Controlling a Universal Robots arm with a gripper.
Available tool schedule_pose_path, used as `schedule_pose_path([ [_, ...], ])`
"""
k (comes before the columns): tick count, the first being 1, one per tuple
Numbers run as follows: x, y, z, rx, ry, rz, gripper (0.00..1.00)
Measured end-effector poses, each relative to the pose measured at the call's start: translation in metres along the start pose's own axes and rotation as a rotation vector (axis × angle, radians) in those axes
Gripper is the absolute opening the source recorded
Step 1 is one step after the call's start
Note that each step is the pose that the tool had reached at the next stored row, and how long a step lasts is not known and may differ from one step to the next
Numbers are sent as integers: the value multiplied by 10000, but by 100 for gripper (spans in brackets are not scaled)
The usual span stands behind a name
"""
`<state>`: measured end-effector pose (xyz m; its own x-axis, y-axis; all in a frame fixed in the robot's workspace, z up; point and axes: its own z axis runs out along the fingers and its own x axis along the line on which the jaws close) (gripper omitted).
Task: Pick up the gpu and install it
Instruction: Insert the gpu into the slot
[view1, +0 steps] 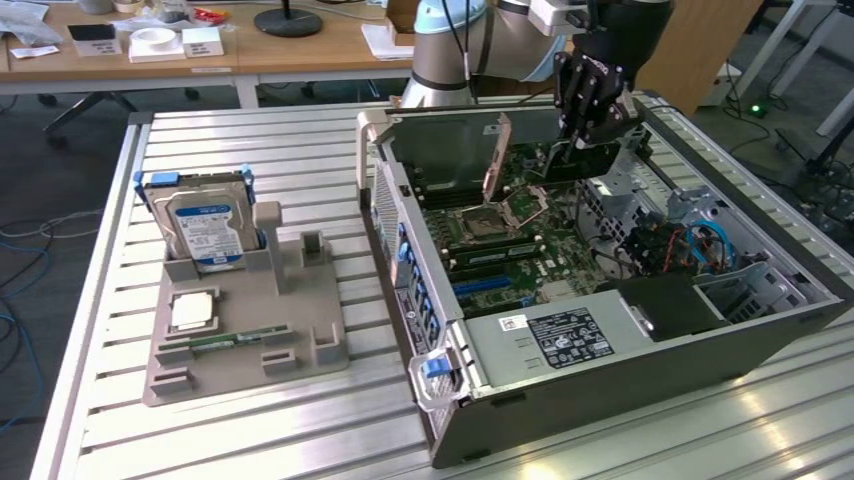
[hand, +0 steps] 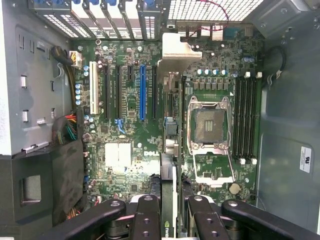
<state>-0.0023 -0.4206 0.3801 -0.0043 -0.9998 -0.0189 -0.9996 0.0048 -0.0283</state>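
Note:
The gpu (view1: 593, 166) hangs on edge above the open computer case (view1: 747, 340), dark body down, with its pale metal bracket (view1: 501, 150) toward the case's slotted rear wall. My gripper (view1: 587, 135) is shut on its top edge. In the wrist view my gripper (hand: 167, 205) clamps the thin card (hand: 169, 165) between two black fingers (hand: 145, 215). The card runs up to the bracket (hand: 175, 50). It hovers over the motherboard (hand: 125, 150), between the blue expansion slot (hand: 142, 92) and the empty CPU socket (hand: 210, 122), and I cannot tell its height above the board.
A grey parts holder (view1: 314, 345) sits at the exterior view's left, with a silver hard drive (view1: 207, 225) upright, a small chip (view1: 194, 310) and a green memory stick (view1: 234, 340). Inside the case are a power supply (view1: 567, 335) and cables (view1: 701, 245). A cluttered desk (view1: 267, 50) stands behind.

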Motion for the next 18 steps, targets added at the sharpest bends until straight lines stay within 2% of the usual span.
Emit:
schedule_pose_path([
  [4, 0, 0, 1, -13, 5, 11, 26],
  [8, 0, 0, 0, -70, 52, 57, 26],
  [13, 0, 0, 0, -79, 53, 62, 26],
  [18, 0, 0, 0, -180, 53, 89, 26],
])
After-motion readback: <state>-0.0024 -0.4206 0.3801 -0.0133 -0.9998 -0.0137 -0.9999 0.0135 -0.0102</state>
